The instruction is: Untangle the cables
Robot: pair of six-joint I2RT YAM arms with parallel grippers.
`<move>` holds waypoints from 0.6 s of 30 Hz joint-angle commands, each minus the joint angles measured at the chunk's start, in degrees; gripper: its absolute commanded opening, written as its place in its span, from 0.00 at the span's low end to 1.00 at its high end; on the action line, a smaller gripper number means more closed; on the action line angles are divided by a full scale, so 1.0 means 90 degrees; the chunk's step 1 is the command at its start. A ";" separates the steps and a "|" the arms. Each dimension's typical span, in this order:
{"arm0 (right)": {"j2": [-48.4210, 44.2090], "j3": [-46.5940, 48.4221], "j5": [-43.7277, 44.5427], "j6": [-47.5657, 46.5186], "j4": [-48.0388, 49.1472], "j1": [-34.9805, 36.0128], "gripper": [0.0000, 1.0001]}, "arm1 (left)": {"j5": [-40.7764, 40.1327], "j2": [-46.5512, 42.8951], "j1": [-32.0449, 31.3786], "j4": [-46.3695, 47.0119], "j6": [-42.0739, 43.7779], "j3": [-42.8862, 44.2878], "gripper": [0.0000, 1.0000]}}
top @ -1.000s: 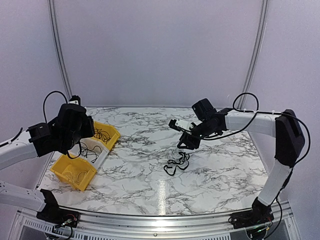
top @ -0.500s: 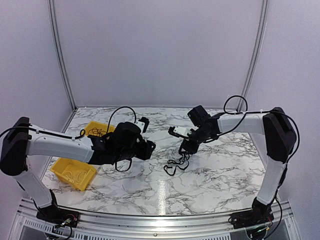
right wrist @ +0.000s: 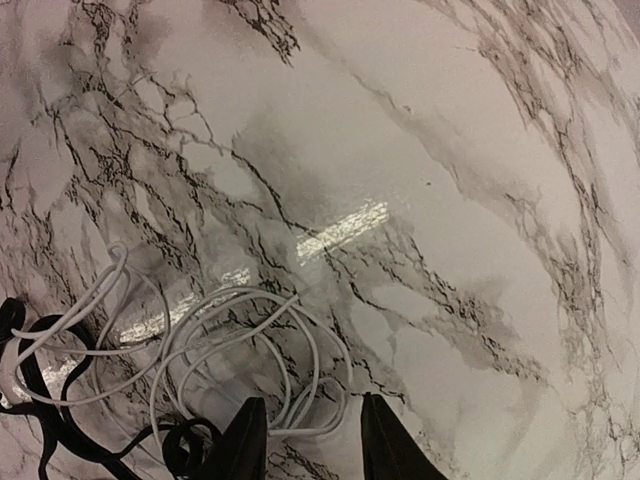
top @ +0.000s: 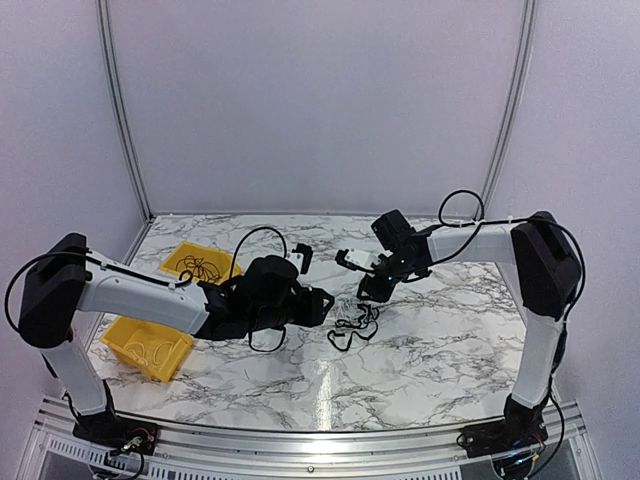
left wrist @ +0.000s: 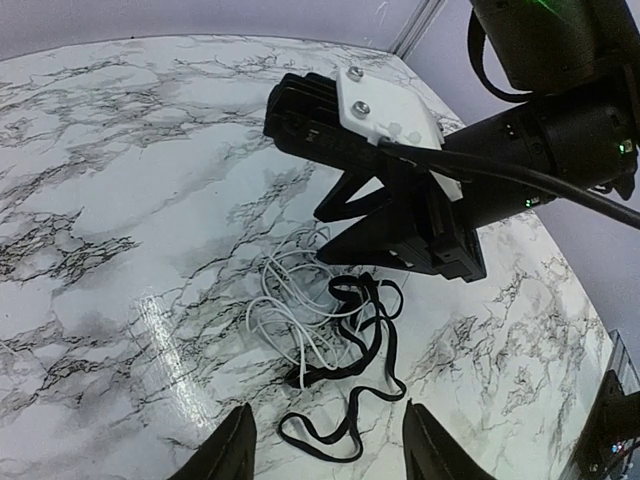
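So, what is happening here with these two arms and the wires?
Both arms meet over a tangle of cables in the middle of the marble table. The right pincer hangs just above it, jaws apart, straddling a white wire loop. The left pincer faces the tangle from the other side, open and empty. The black and white wires are not yet separated.

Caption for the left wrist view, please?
Right hand poised at a tangle of white and black cables on the marble table.
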 commanded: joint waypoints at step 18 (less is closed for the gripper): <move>-0.1071 0.0597 -0.0481 0.0247 -0.0417 -0.0027 0.00 | -0.0275 -0.0209 -0.0334 0.0836 0.0775 -0.0382 0.51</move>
